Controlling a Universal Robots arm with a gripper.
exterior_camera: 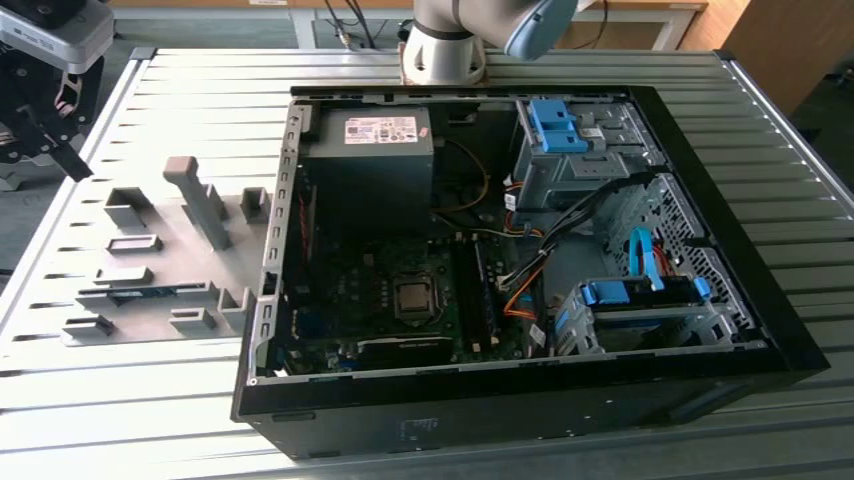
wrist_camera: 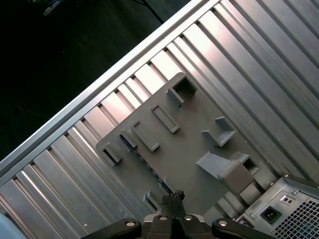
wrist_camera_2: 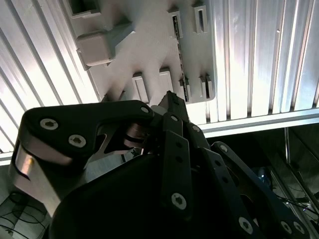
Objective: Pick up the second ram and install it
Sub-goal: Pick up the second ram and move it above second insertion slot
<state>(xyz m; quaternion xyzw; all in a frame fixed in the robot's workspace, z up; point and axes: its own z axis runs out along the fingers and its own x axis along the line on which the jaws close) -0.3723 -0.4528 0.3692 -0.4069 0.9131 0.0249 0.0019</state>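
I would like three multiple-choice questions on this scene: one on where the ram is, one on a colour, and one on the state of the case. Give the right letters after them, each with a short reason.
1. Where is the ram?
A. on the bare slats
B. on the grey plate, between its blocks
C. on the floor

2. What colour are the drive-bay clips?
A. red
B. yellow
C. blue

3. How is the case?
A. lying flat and open
B. shut by a panel
C. standing upright

Answers:
1 B: in the second wrist view the stick stands on edge between the plate's blocks.
2 C: in the exterior view the clips are plainly blue.
3 A: the exterior view looks straight onto the board inside the case.
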